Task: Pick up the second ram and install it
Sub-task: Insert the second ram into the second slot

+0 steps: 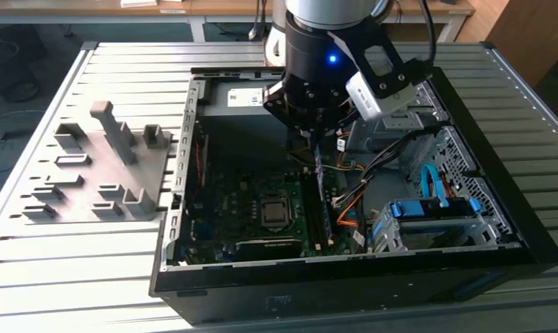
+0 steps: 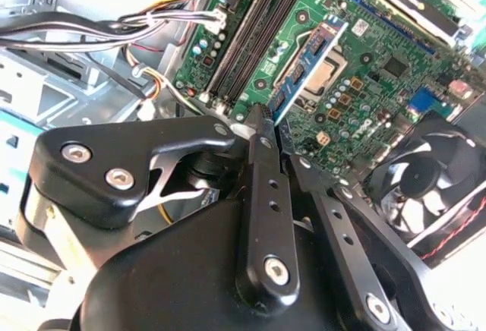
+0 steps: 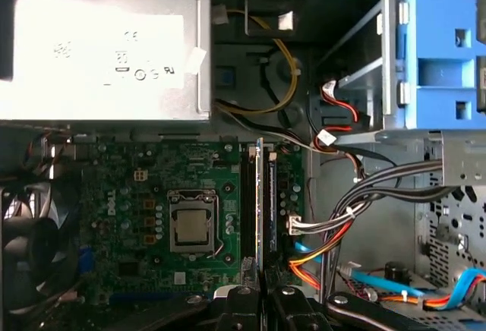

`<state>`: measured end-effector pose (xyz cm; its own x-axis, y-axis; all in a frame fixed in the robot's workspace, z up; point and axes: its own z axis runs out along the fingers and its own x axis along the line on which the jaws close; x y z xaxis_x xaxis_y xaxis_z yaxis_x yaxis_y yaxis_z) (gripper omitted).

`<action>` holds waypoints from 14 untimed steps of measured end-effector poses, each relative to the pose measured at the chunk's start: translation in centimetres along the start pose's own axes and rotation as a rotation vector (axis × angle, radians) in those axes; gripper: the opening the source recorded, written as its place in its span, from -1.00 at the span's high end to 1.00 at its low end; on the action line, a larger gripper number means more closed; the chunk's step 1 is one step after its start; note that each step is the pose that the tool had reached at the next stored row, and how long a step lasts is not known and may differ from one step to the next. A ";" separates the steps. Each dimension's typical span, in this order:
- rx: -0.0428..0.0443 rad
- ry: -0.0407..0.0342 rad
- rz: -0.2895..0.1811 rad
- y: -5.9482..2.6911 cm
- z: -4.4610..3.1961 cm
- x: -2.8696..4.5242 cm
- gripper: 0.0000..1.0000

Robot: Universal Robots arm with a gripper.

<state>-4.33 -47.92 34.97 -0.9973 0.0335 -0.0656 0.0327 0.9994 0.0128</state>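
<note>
My gripper point(image 1: 314, 135) is inside the open computer case point(image 1: 353, 267), shut on one end of the second ram point(image 1: 320, 187). The ram is a thin dark stick that hangs lengthwise over the motherboard point(image 1: 232, 208). In the second wrist view the two black fingers point(image 2: 262, 130) pinch the stick point(image 2: 307, 65), whose white label and blue-green board reach out over the board beside the long black slots point(image 2: 250, 35). In the first wrist view the ram point(image 3: 261, 202) is seen edge-on, lined up along the slots point(image 3: 247, 202), with the gripper point(image 3: 262, 301) behind it. I cannot tell whether it touches a slot.
A gray holder plate point(image 1: 103, 173) with blocks lies on the table at the exterior view's left. Inside the case are the power supply point(image 3: 99, 50), the processor socket point(image 3: 190, 225), a fan point(image 2: 425, 179), cable bundles point(image 3: 349, 209) and a blue drive cage point(image 1: 436, 208) close to the slots.
</note>
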 end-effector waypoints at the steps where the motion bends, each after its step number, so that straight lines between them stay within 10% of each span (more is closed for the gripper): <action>1: 0.0006 -0.0002 0.010 0.00 0.00 0.00 0.73; 14: 0.0085 -0.0017 0.129 0.00 0.05 0.00 0.73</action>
<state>-4.32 -47.92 34.92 -0.9846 0.1621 -0.0656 0.1616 0.9868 0.0128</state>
